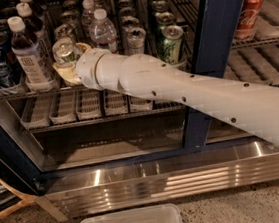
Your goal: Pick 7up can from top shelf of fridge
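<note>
The top shelf (12, 96) carries bottles (27, 52), cans (170, 43) and the 7up can (63, 50), gripper (69, 63) at it.

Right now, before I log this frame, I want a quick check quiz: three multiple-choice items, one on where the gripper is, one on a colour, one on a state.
1. Where is the gripper?
A. at the lower rack
B. on the top shelf, at the 7up can
C. over the bin on the floor

2. What colour is the can to the right of the blue door frame?
A. red
B. green
C. blue

3. How does the green can just left of that door frame stand?
A. on its side
B. crushed flat
C. upright

Answers: 1 B, the arm reaches into the fridge and ends at the silvery can on the upper rack. 2 A, its body is plainly red. 3 C, its shiny top faces up.
</note>
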{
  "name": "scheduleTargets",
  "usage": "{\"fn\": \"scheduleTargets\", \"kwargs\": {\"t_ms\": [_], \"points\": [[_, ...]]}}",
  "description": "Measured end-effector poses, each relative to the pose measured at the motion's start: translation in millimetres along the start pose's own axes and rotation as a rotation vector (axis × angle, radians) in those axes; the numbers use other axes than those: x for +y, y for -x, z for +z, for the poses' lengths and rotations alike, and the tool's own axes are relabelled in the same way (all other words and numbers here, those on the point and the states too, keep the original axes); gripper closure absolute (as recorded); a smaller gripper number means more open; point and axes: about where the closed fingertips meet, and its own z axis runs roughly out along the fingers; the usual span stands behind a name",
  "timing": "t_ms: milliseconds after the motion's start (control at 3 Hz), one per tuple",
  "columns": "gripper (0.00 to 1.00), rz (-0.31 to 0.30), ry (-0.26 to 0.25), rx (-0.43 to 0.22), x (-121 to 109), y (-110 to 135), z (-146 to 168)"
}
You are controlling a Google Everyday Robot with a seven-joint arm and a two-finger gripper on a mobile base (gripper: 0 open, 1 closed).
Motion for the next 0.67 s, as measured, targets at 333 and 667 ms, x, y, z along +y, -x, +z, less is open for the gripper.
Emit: {"fn": "scheduleTargets", "kwargs": {"t_ms": [333, 667], "points": [[1.0, -0.015, -0.001, -0.007, -0.2, 7.0, -4.2], [1.0, -0.04, 0.001, -0.016, -0.2, 18.3, -9.4]]}}
